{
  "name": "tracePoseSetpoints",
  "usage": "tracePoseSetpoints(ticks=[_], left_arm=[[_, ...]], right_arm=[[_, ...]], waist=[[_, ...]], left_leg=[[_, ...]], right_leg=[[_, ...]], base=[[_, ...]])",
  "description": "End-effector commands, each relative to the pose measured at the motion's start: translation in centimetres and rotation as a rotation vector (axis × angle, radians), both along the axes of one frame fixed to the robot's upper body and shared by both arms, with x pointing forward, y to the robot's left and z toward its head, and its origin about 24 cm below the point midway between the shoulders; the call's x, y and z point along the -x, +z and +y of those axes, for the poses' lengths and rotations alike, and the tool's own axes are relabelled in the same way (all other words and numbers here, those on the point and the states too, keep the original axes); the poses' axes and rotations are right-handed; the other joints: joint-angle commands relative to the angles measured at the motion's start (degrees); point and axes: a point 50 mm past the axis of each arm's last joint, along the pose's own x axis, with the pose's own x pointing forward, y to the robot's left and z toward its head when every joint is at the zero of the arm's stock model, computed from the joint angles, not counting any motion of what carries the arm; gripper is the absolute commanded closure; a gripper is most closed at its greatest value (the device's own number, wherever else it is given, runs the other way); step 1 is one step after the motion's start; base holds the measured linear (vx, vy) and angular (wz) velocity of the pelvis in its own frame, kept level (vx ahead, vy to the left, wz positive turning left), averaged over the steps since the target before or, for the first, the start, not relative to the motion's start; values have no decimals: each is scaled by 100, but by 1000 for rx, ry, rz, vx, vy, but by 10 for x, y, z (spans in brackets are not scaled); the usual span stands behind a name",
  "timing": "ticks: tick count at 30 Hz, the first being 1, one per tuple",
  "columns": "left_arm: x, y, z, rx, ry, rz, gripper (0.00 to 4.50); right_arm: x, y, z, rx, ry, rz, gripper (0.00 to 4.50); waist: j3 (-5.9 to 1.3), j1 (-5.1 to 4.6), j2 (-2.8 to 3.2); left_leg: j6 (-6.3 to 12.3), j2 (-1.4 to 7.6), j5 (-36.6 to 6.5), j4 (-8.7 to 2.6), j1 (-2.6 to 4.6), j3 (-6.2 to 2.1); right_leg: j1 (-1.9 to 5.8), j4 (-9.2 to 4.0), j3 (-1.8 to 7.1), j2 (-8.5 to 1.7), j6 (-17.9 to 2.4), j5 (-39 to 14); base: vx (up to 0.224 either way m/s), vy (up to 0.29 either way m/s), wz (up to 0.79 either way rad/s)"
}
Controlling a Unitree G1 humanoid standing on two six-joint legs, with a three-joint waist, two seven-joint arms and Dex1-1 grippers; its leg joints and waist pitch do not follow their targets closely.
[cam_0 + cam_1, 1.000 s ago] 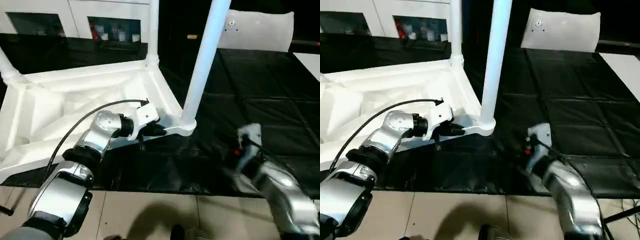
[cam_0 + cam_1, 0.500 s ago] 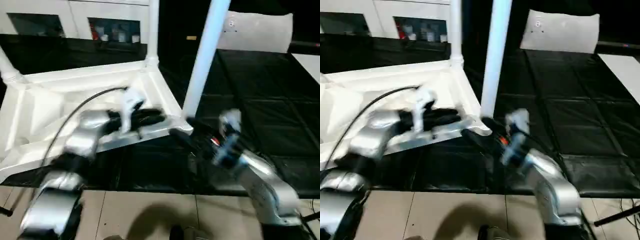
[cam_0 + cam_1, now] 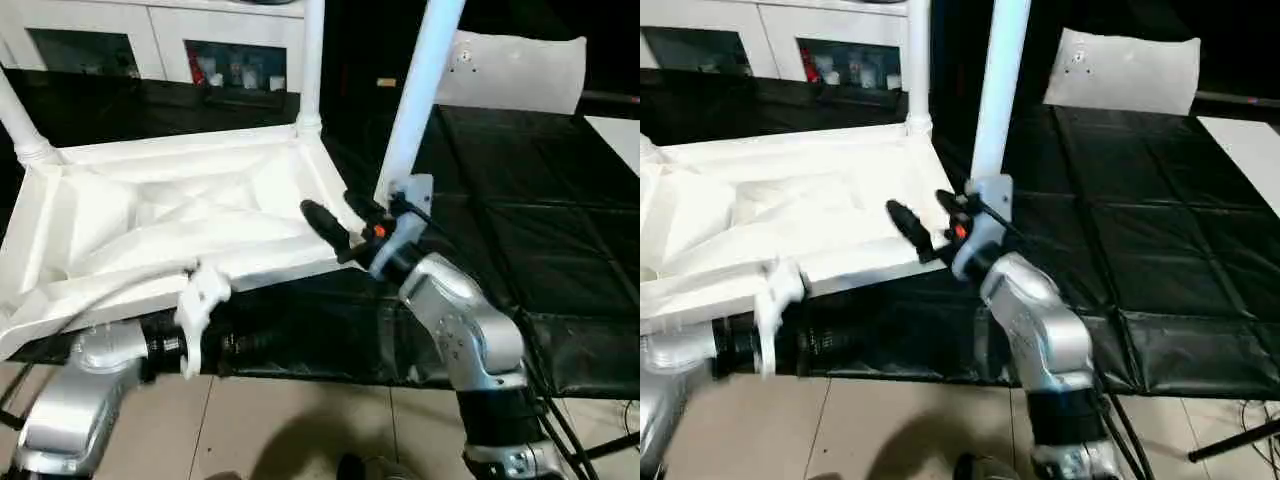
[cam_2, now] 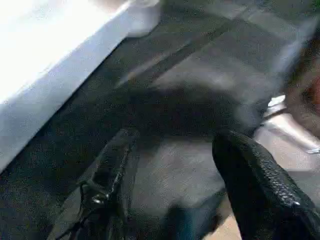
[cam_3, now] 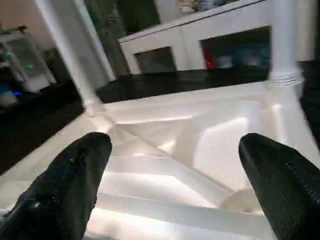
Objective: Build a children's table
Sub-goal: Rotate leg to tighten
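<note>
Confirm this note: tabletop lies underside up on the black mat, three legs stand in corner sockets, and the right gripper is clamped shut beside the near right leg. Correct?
Not quite. The right gripper is wide open, not clamped shut; the right wrist view shows its fingers spread over the tabletop. The rest stands.

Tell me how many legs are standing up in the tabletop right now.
3 show: one leg at the far left corner, one at the far right corner, one at the near right corner by the right gripper. The near left corner is out of frame.
</note>
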Motion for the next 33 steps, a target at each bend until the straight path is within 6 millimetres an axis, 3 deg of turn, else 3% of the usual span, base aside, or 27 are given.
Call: tracePoseSetpoints(ticks=[1, 5, 6, 11, 14, 20, 24, 31, 32, 33], left_arm=[[-5, -5, 10, -106, 120, -28, 151], [-8, -9, 18, -176, 213, -26, 127], [-9, -9, 19, -188, 240, -26, 117], [-20, -8, 24, -219, 328, -71, 111], [-24, -6, 26, -234, 343, -101, 111], [-25, -8, 25, -244, 351, -106, 111], [-28, -11, 26, -264, 371, -138, 111], [-28, -7, 14, -183, 369, -228, 111], [-24, -5, 6, -114, 392, -254, 102], [-19, -5, 1, -61, 432, -255, 102]], right_arm=[[-9, -2, -8, 36, -97, 7, 0], [-20, -4, -19, 66, -221, 9, 0], [-24, -5, -25, 84, -274, 4, 0], [-39, -6, -59, 153, -508, -14, 0], [-44, -4, -76, 190, -591, -37, 0], [-52, 1, -105, 219, -681, -62, 0], [-55, 3, -122, 231, -729, -77, 0], [-51, 3, -125, 217, -686, -106, 0], [-45, 2, -118, 187, -588, -117, 0], [-37, 1, -109, 159, -477, -123, 0]], waist=[[-413, -53, 182], [-425, -22, 199], [-431, -20, 223], [-444, 2, 191], [-474, 27, 184], [-512, 58, 171], [-509, 66, 140], [-500, 32, 110], [-501, 14, 129], [-496, 19, 107]], left_leg=[[197, 163, -603, -463, -95, -30], [217, 150, -589, -448, -60, -34], [188, 159, -590, -449, -60, -38], [155, 148, -585, -449, -48, -43], [207, 142, -375, -434, -81, -40], [370, 146, -3, -402, -117, -33], [427, 111, -160, -390, -141, -21], [481, 97, -363, -381, -169, -23], [518, 103, -392, -377, -193, -25], [531, 120, -379, -377, -208, -31]], right_leg=[[401, -436, 356, -326, -413, -2503], [383, -459, 349, -301, -305, -2548], [378, -437, 351, -301, -341, -2477], [385, -380, 351, -275, -488, -2123], [420, -337, 368, -298, -544, -1844], [466, -214, 379, -293, -854, -1171], [480, -271, 362, -291, -739, -1476], [471, -373, 313, -273, -426, -2095], [497, -386, 309, -273, -399, -2092], [497, -395, 311, -286, -371, -2096]], base=[[0, 0, 0], [0, 0, 0], [0, 0, 0], [0, 0, 0], [0, 0, 0], [0, 0, 0], [0, 0, 0], [0, 0, 0], [0, 0, 0], [0, 0, 0]])
